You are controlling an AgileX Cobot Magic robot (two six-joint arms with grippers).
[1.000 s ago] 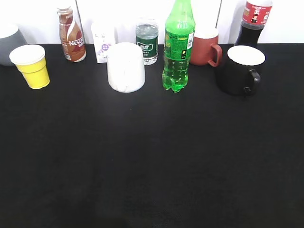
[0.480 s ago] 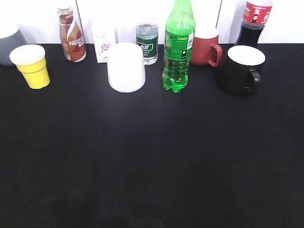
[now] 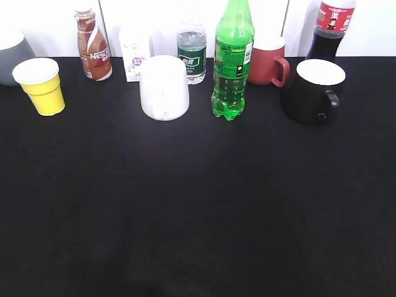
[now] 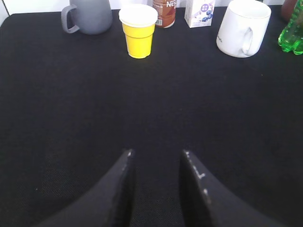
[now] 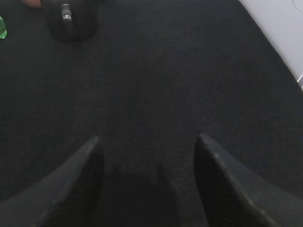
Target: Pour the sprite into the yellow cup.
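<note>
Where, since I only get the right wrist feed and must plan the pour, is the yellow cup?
Observer: The yellow cup stands upright at the far left of the back row, beside a grey mug.
Operator: And the sprite?
Observer: The sprite stands upright between the white mug and the black mug.
Operator: Is the left claw holding anything?
Observer: No. The left claw is open and empty, well short of the cup.
</note>
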